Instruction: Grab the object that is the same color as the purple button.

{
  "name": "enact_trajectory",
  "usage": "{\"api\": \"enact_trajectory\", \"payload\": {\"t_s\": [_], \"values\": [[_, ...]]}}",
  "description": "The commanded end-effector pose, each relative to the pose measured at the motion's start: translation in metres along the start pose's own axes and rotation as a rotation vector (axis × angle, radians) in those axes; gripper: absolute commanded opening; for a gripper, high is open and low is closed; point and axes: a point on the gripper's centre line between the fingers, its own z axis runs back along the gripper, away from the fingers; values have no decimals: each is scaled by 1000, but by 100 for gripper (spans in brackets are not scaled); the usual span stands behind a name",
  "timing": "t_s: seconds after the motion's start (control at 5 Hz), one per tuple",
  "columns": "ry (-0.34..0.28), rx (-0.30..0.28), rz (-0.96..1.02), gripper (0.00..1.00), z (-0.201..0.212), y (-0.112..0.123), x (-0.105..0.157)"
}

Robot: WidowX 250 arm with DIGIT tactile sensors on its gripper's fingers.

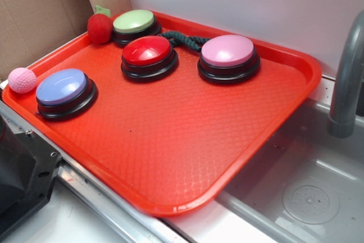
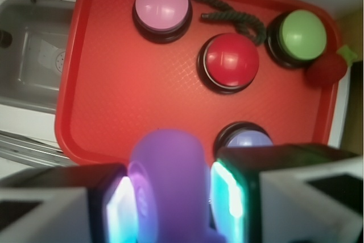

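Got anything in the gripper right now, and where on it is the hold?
Yes. The gripper is shut on the purple toy, its two pads pressing the toy's left and right sides.

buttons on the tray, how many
4: purple button near the tray's left edge, green at the back by the strawberry, red in the middle, pink to its right. None looks hidden.

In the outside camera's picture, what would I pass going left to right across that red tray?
Fuzzy pink ball → periwinkle domed button → red strawberry toy → light green domed button → red domed button → dark green twisted rope → pink domed button → grey faucet.
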Motion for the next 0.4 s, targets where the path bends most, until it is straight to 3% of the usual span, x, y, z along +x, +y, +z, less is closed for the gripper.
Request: {"api": "enact_trajectory", "payload": {"t_s": [0.0, 0.2], "values": [[-48, 33, -12, 0, 6, 0, 5], [-110, -2, -42, 0, -8, -2, 3]]}}
